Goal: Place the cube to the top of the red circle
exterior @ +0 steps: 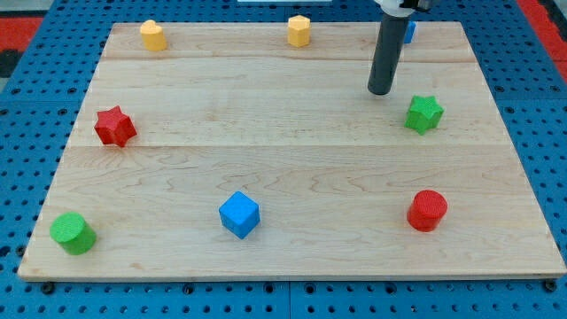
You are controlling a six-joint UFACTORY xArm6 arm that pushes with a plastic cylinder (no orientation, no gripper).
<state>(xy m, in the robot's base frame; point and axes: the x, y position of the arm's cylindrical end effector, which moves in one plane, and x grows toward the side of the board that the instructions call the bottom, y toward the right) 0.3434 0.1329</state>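
On my feed I see a red star (114,126) near the wooden board's (292,168) left edge, a green cylinder (73,233) at its bottom-left corner, a green star (424,113) toward the right, and two yellow blocks (153,35) (299,30) along the top edge.

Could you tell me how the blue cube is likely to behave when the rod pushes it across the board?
The blue cube sits flat on the smooth wooden board, so it should slide rather than roll. It looks rigid. Its corner faces the viewer, so an off-centre push from my tip may spin it.
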